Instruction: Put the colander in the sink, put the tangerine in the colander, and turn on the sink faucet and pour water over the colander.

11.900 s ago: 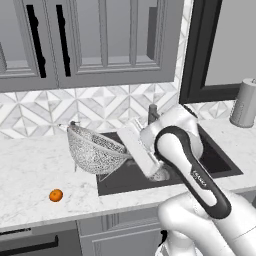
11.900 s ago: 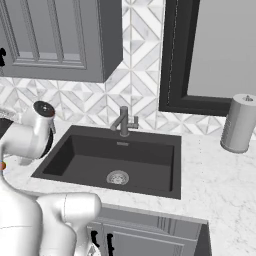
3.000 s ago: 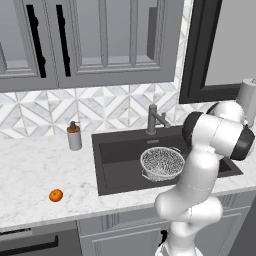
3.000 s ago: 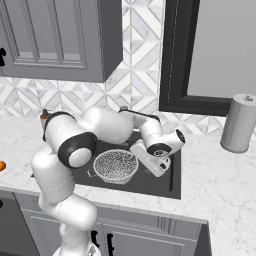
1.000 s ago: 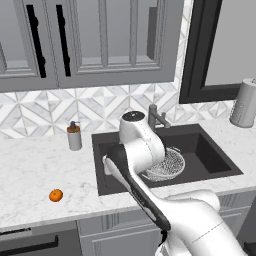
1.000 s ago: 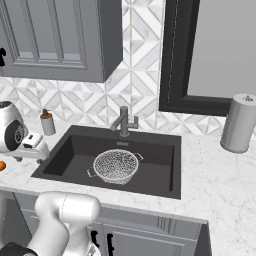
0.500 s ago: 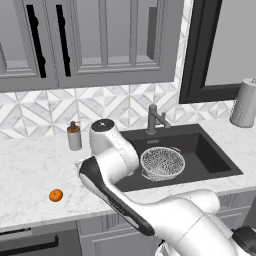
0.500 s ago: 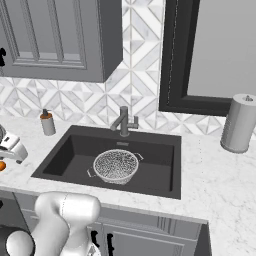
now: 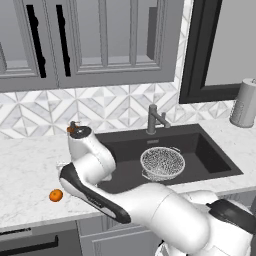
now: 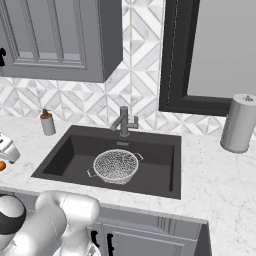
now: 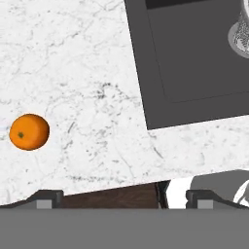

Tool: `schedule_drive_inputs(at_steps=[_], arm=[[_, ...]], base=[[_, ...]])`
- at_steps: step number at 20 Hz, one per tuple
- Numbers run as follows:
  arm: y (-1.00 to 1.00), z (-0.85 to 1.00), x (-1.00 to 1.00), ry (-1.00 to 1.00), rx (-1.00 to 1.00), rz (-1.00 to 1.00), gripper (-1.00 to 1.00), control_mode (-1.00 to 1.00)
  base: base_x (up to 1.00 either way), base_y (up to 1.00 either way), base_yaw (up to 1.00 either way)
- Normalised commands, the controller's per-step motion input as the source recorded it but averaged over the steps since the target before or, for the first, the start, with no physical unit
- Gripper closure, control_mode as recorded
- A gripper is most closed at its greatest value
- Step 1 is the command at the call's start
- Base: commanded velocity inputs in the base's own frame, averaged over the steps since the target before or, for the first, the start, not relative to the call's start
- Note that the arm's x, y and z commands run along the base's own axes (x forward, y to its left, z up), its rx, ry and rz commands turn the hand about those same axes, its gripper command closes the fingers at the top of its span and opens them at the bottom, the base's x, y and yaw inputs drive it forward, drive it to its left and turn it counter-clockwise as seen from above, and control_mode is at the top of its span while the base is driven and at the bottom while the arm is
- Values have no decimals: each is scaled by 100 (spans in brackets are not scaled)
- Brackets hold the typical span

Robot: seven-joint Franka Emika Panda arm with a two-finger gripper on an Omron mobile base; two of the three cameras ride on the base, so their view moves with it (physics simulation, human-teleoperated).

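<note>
on the counter, tangerine (image 11: 29, 132) well left of the spread, empty gripper (image 11: 121, 199)

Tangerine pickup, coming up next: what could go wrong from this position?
1. The tangerine lies far off to one side of the open gripper in the hand view, so a straight descent would likely miss it.
2. It is round on smooth counter near the front edge; a nudge could roll it off.
3. The colander sits near the sink centre; a loose drop could miss.
</note>
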Motion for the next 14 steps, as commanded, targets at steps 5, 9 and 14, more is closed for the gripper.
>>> schedule_drive_inputs(at_steps=[5,9,14], arm=[[47,-26,6,3,6,0,-100,-100],[33,-12,3,1,13,0,-100,-100],[37,-30,16,4,8,0,-100,-100]], base=[[0,0,0],[0,0,0],[0,0,0]])
